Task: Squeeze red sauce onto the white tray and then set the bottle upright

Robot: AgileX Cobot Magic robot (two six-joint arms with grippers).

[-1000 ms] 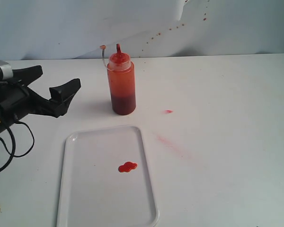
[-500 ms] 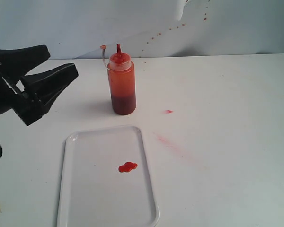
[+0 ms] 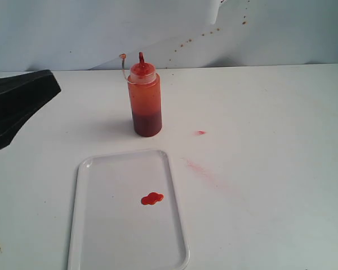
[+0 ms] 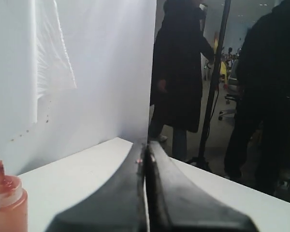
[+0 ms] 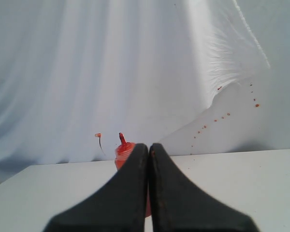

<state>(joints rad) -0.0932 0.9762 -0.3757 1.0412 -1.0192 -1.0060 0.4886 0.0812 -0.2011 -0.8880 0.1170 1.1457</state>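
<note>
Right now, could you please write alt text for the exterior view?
A sauce bottle stands upright on a white table, beyond a white tray holding a small red blob. The left gripper, shut, juts in at the left edge, clear of the bottle; red smears mark the table right of the tray.

The left claw [image 3: 52, 85] is matte black, a broad wedge tapering to a blunt tip at the frame's left edge. In its wrist view the right claw [image 5: 149, 147] shows two smooth black halves, wide at the base and narrowing to slim tips.
</note>
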